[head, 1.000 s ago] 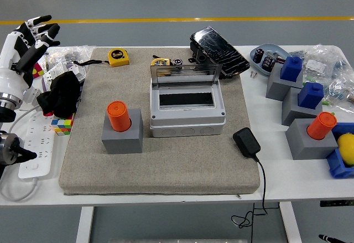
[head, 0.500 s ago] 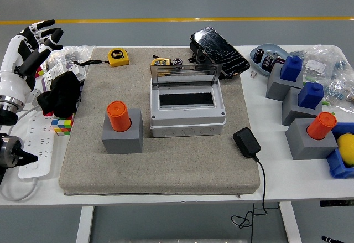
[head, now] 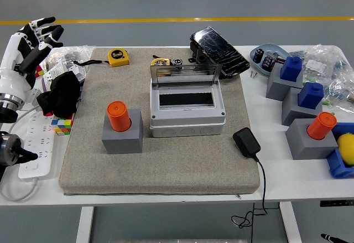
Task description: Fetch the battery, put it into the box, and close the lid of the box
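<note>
Since a second ago, left hand (head: 34, 39) drawn slightly away from the left edge, raised over the counter's far-left corner; everything else unmoved. Fingers spread and relaxed, holding nothing. Right hand out of sight but for a fingertip.

On the white counter (head: 166, 190), a grey felt mat (head: 166, 165). At the mat's middle, the grey box (head: 187, 107), lid (head: 184, 71) hinged at the far side and standing open, interior dark and visible through the rectangular opening. Left of the box, on the mat, an orange battery (head: 118, 115) upright in a grey block holder (head: 122, 136), well apart from the left hand. Near the mat's far edge, a yellow tape measure (head: 118, 57); just behind the box, a black-wrapped device (head: 219, 53). Near the mat's right front, a black power adapter (head: 246, 142) with its cable running down over the counter's near edge.

On the counter's right side, a second orange battery (head: 322, 125) in a grey holder (head: 307, 140), two blue pieces (head: 291, 67) (head: 310, 94) in grey holders behind it, and a blue tray with a yellow object (head: 346, 149) at the edge. On the left side, a black cloth (head: 60, 93), a colourful cube (head: 62, 124) and a white power strip (head: 36, 146).
</note>
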